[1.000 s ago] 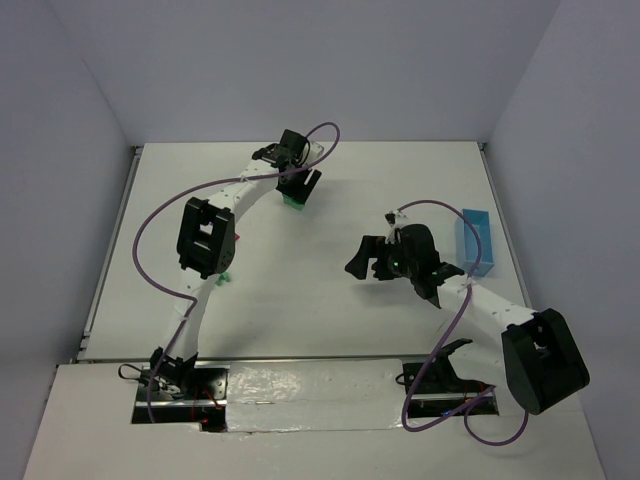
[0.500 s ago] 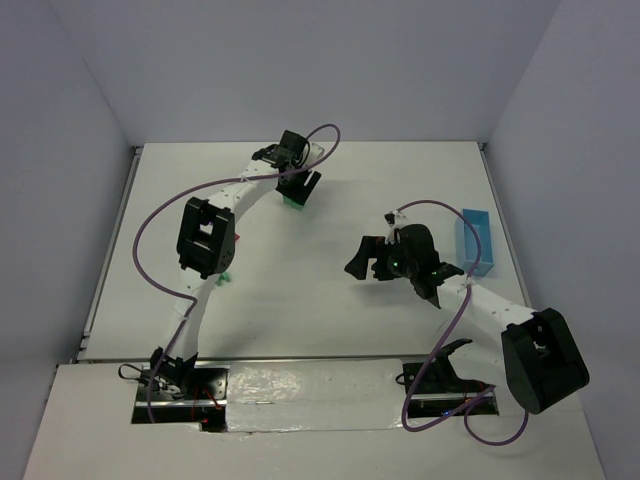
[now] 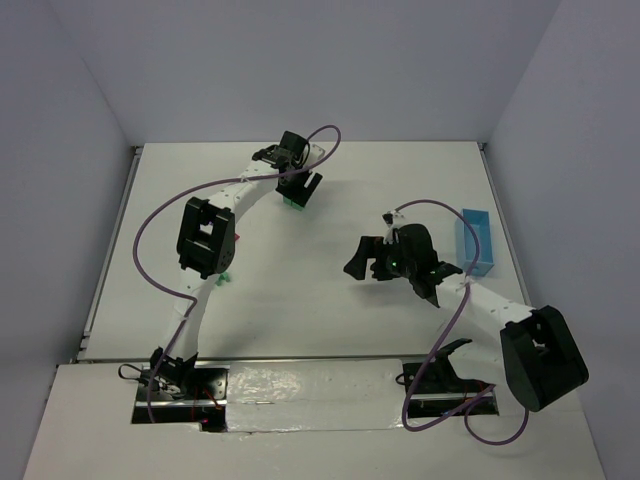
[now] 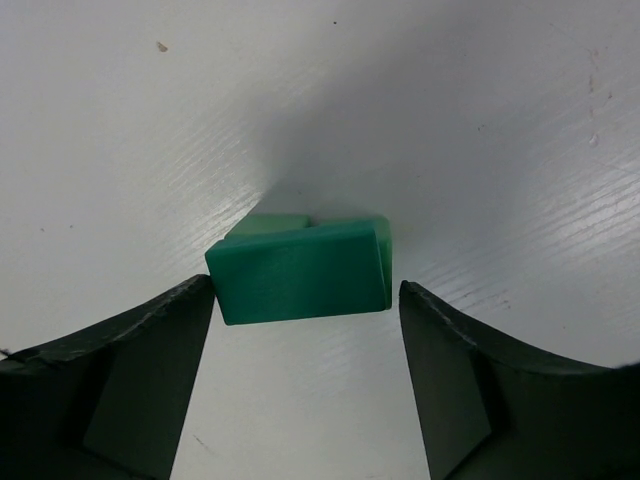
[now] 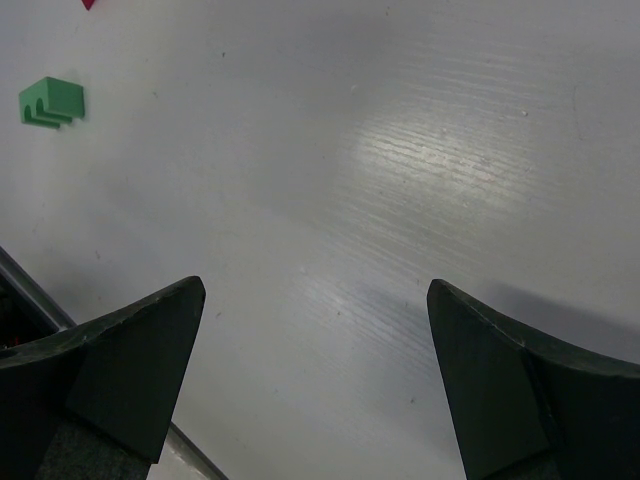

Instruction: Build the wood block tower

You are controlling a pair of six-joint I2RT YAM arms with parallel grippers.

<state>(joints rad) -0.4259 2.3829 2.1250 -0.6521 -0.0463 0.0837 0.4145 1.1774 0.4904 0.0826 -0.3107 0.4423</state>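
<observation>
Left jaws stand open astride a green brick (image 4: 300,272) lying on a second green block (image 4: 268,224), far across the bench (image 4: 500,120) — the tower looks two pieces high, barely begun. Right jaws gape, holding nothing; an arched green block (image 5: 50,103) and a red piece (image 5: 90,3) lie unstacked.

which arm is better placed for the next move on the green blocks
Left, likely. The left gripper hangs open right over the stacked green blocks, a finger on each side. The right gripper is open over bare table.
</observation>
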